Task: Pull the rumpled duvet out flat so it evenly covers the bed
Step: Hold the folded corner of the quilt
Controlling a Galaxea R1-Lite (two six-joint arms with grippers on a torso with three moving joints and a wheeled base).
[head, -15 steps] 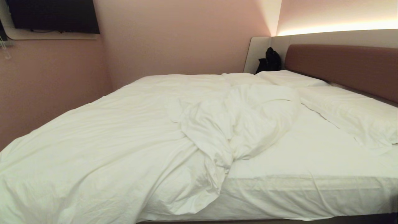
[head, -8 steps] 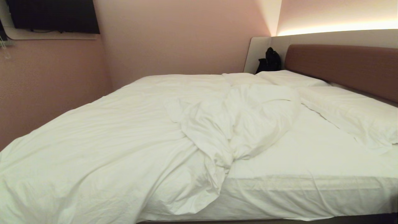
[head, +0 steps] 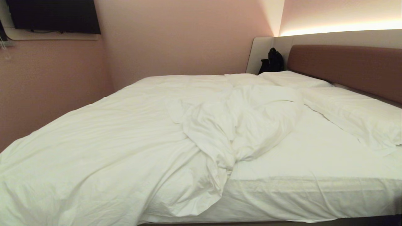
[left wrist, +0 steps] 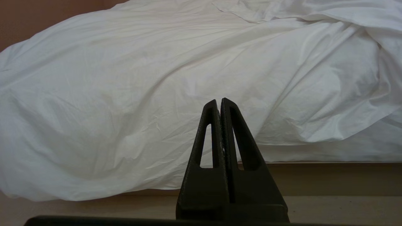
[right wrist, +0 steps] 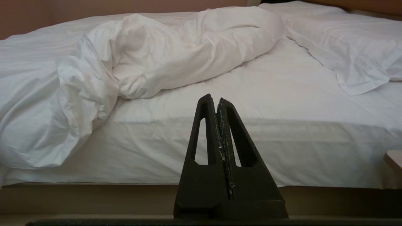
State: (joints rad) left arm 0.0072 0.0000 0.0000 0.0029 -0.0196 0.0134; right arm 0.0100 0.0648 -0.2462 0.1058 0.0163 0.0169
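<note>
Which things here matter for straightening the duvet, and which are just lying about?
For the job: duvet, bunched mid-bed; bed, its sheet bare on the right; left gripper and right gripper, both shut.
Lying about: pillows; black bag; wall screen.

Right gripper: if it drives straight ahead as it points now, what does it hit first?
Probably the bare sheeted side of the bed. The right gripper, shut, aims there, right of the bunched duvet. Depth is unclear.

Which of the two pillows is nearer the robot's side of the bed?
The right-hand pillow, lying along the headboard toward the near edge. The other pillow sits farther back, next to the black bag in the corner.
</note>
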